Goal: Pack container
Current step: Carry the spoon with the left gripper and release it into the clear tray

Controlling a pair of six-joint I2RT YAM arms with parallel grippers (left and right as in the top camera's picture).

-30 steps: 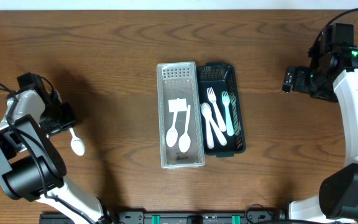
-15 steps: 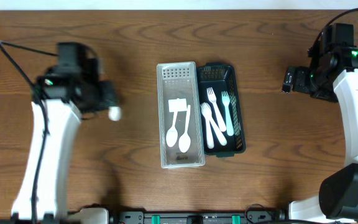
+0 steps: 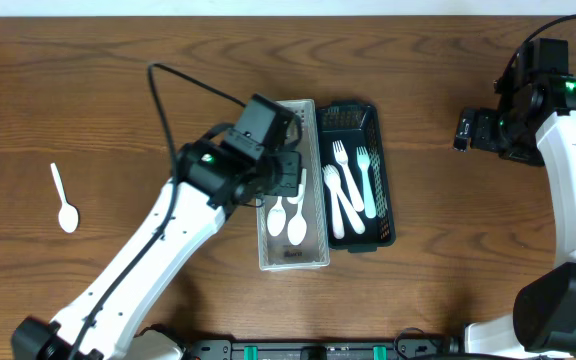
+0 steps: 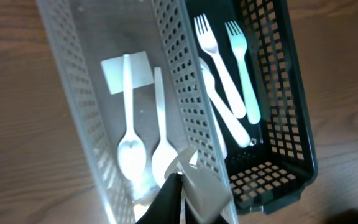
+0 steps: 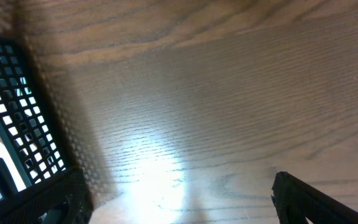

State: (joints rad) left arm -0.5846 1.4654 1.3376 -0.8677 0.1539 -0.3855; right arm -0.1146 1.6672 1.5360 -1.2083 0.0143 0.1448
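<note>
We are seeing two white spoons (image 3: 296, 228) lying in the clear basket (image 3: 264, 252) and forks (image 3: 340, 153) in the dark basket (image 3: 388, 228) touching it. The left gripper (image 4: 178, 186) is hovering over the clear basket, jaws pressed together; a pale blur at its tips is escaping us. Only the overhead view is showing the loose spoon (image 3: 65, 204) on the table (image 3: 168, 60). The right gripper (image 5: 173, 199) is gaping over bare wood.

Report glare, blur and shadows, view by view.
Overhead: evenly lit and sharp. Left wrist: the left gripper and its spoon are blurred up close, the clear basket behind is sharper. Right wrist: a bright glare patch washes out the table.
</note>
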